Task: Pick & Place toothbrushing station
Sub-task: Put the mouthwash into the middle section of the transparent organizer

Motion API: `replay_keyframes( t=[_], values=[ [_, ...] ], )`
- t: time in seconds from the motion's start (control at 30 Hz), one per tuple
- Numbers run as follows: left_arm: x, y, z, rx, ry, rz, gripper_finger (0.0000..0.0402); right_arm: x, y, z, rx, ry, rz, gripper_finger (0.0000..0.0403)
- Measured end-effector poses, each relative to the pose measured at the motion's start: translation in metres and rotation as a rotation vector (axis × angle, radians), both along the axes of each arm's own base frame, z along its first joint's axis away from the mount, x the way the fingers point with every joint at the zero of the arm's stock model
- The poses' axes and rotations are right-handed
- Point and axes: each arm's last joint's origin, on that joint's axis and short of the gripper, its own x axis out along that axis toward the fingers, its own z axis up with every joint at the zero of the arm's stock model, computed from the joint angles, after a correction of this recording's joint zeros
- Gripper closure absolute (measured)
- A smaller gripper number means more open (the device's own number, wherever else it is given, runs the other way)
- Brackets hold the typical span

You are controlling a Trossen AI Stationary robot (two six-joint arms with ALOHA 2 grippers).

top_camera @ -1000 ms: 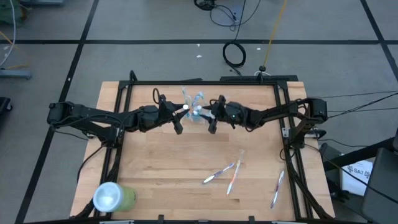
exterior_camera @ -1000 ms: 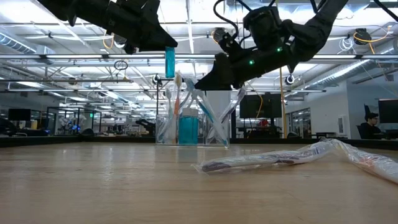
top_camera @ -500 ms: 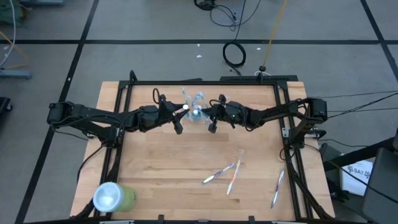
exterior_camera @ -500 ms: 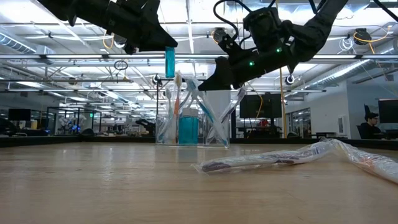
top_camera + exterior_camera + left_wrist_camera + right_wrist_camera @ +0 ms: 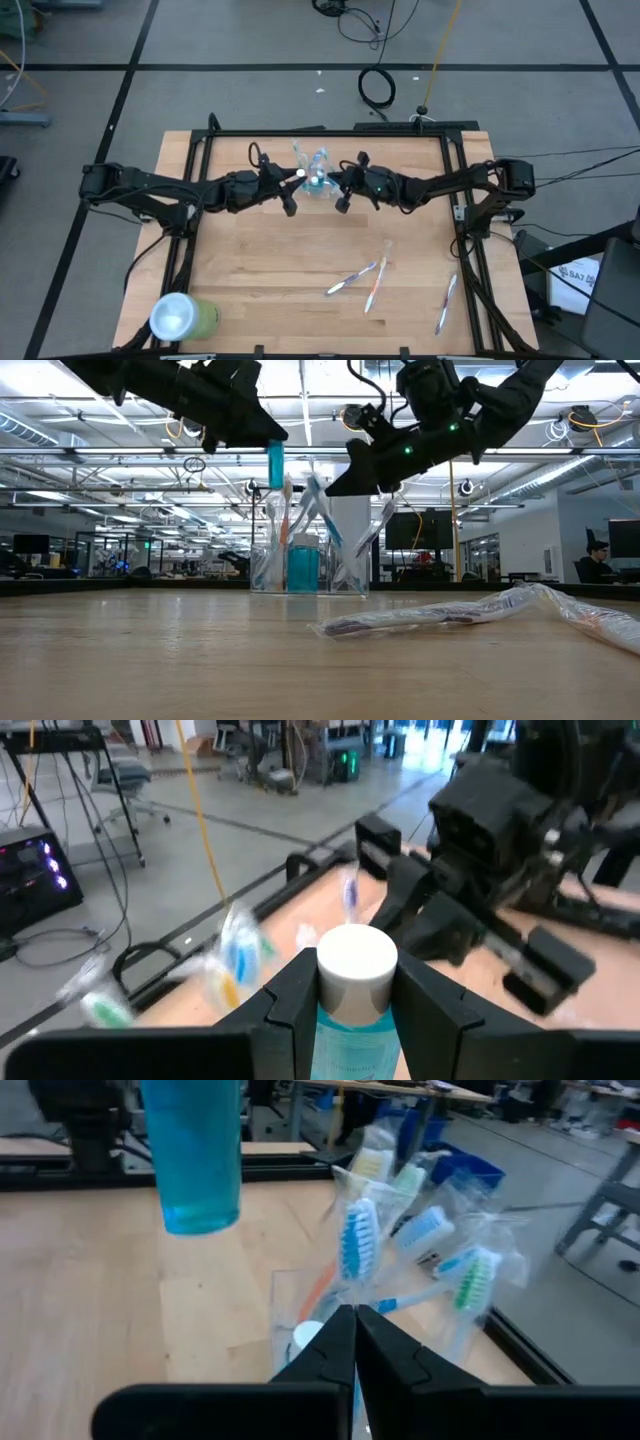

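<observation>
While you are holding the blue tube (image 5: 274, 463) clamped in the left gripper (image 5: 343, 982) just above the clear cup (image 5: 308, 555), the right gripper (image 5: 354, 1342), pinched shut and empty, is hanging beside it; a drift could be tipping the brushes. The low view and the right wrist view are showing the tube clearing the rim.

No legible txt, labels, brands or nos. in view, bar the printed white label beside the table.

Wooden table (image 5: 270, 260) carries clear cup (image 5: 313, 184), green cup (image 5: 183, 317), wrapped toothbrushes (image 5: 366, 280).
</observation>
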Motion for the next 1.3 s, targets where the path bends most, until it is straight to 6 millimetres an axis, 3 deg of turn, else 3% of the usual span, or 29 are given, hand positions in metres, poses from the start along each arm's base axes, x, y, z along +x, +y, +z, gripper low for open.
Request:
replay_keyframes(
  t=[0.57,0.8,1.3],
  values=[
    [0.037,0.02,-0.042,0.066,-0.001,-0.104,0.0293,-0.008,0.027,-0.007,-0.049,0.083,-0.262,0.0402],
    [0.047,0.033,-0.062,0.061,0.0,-0.141,0.0293,-0.01,0.028,-0.011,-0.044,0.089,-0.263,0.0402],
    [0.048,0.051,-0.078,0.076,0.055,-0.096,0.0293,-0.01,0.028,-0.011,-0.043,0.088,-0.263,0.0402]
  ],
)
